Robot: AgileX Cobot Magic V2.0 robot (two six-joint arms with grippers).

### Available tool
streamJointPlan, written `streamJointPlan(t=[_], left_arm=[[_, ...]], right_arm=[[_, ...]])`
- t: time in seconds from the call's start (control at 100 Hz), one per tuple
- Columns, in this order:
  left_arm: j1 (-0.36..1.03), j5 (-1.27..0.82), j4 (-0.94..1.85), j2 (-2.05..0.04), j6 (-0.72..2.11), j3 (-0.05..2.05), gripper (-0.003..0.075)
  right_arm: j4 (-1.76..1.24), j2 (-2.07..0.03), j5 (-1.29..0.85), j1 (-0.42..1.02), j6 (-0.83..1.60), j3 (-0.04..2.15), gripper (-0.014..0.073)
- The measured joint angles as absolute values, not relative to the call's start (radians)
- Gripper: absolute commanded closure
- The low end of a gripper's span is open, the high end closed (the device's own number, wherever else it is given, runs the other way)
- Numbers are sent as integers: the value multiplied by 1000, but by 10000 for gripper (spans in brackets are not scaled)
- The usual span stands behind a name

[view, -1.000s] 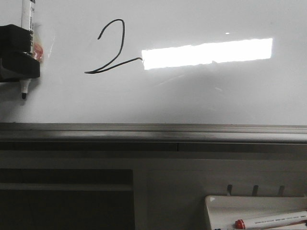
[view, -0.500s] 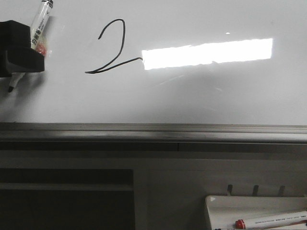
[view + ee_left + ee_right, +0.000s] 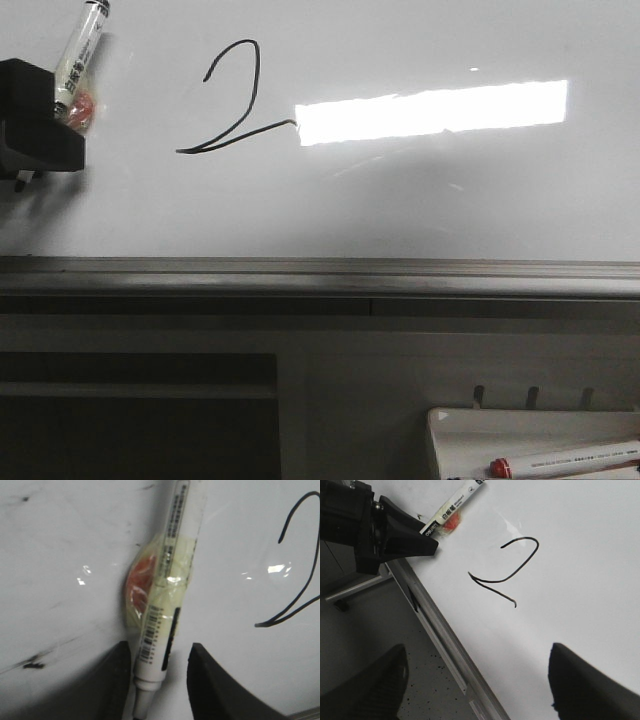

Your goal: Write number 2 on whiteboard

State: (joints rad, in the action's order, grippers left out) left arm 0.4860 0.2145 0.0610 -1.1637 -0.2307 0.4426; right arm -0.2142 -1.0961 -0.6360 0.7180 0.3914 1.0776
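The number 2 (image 3: 232, 100) is drawn in thin black line on the whiteboard (image 3: 400, 200), left of the bright reflection. It also shows in the left wrist view (image 3: 300, 565) and the right wrist view (image 3: 507, 570). My left gripper (image 3: 38, 115) is at the board's left edge, open around a white marker (image 3: 80, 50) with tape and a red blob on its barrel. The marker leans right and its tip shows just below the gripper. In the left wrist view the marker (image 3: 165, 590) lies against one finger. My right gripper (image 3: 475, 690) is open and empty over the board's edge.
A grey metal ledge (image 3: 320, 275) runs below the board. A small white tray (image 3: 480, 430) at the bottom right holds a red-capped marker (image 3: 565, 460). In the right wrist view a speckled floor (image 3: 380, 625) lies beside the board's ledge.
The left gripper has turned and shifted slightly left, away from the 2. The marker went from upright to leaning right, and its tip is now further left, just below the gripper.
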Motion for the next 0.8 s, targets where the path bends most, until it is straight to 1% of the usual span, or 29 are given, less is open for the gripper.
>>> streamJointPlan(t=[0.27, 0.57, 0.8], left_arm=[[566, 248, 61, -1163, -233, 443, 459], [566, 240, 78, -1163, -233, 443, 459], [545, 159, 133, -1163, -233, 443, 459]], right_arm=[[-214, -1096, -638, 718, 391, 1078, 82], [-214, -1096, -649, 718, 391, 1078, 82], [-214, -1096, -657, 718, 391, 1078, 82]])
